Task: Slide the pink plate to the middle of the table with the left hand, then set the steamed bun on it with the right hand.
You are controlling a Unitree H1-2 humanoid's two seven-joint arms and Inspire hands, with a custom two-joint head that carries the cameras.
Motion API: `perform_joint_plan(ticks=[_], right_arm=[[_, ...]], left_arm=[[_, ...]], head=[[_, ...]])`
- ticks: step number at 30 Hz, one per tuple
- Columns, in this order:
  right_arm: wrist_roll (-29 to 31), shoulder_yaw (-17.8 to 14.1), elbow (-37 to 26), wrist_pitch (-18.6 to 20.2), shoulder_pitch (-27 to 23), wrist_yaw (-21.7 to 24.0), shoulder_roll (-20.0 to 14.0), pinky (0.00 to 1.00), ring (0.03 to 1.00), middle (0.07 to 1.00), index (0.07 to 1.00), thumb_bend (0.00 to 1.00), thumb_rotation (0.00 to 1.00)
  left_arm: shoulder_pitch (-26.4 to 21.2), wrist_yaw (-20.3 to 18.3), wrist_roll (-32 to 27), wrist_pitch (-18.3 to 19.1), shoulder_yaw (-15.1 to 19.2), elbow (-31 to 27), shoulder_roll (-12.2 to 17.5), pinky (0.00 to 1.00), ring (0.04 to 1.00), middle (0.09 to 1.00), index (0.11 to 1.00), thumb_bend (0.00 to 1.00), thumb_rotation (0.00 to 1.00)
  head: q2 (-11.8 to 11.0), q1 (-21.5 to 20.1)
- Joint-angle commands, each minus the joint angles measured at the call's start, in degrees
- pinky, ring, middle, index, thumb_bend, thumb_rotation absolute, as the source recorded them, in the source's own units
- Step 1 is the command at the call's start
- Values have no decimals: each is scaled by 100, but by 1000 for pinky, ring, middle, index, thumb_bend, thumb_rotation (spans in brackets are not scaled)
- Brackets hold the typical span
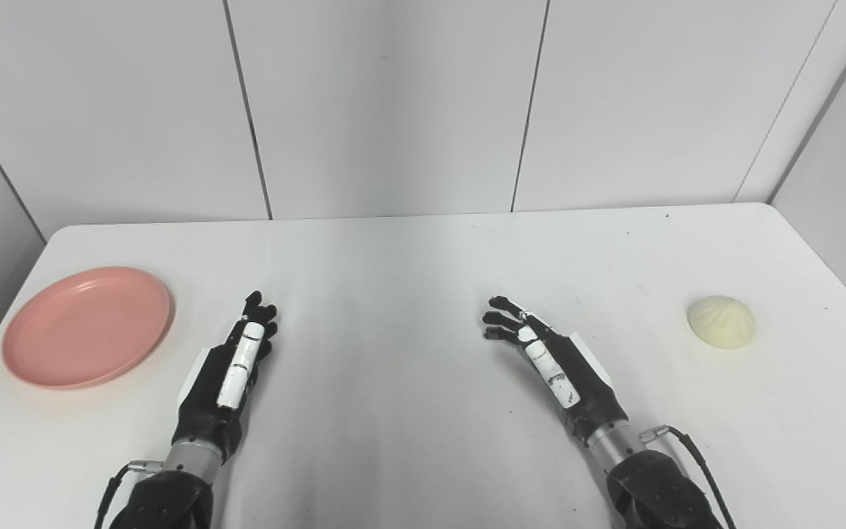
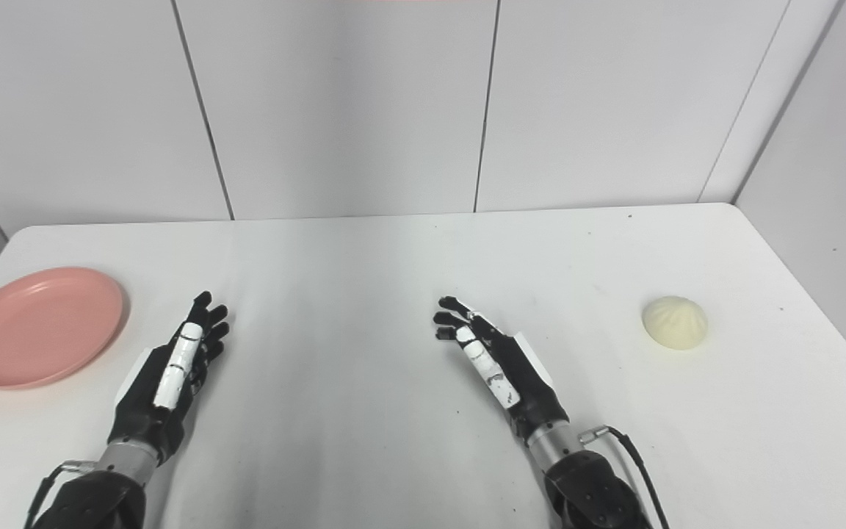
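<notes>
Both arms leave the frame at the bottom edge; we see nothing above the dark forearms. The table (image 1: 423, 250) is cut off at lower left, lower right and along the bottom. In the right eye view the pink plate (image 2: 37, 327) touches the left edge of the frame. We cannot tell whether the left hand (image 1: 236, 360) or the right hand (image 1: 540, 353) touches the table. Palms are turned from us.

A white table (image 1: 408, 250) with rounded corners stands against pale grey wall panels (image 1: 386, 103) split by dark seams.
</notes>
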Motion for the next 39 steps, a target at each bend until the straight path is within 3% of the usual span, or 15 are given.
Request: perform_joint_plan(ticks=[1,9,22,32,39], right_arm=[[142,-114,39,-387,-72,74,-144,971,821,837,872,807,1000],[501,-282,607,-864,-109,295,-393,933,816,844,899,831,1000],[684,-415,1130,-1224,-162,427,-449,941,826,852,903,811,1000],[955,-598,1228,-1122,-173,355,-273,968,876,877,910,784,1000],[1126,-762,1284,-998,-212,281,-109,974,897,897,916,770,1000]], left_arm=[[-168,24,102,-181,-118,81,-93,1000,973,973,1000,623,940],[-205,190,159,-476,-239,444,-423,1000,995,996,1000,577,946],[-294,341,464,-1133,-364,1096,-515,1000,975,1000,1000,567,966],[-317,400,500,-1519,-368,1473,-545,1000,983,1000,1000,584,970],[-296,416,520,-1545,-366,1497,-524,1000,980,998,1000,602,975]], head=[[3,7],[-348,610],[-810,1081],[-1097,1114],[-1157,1109]])
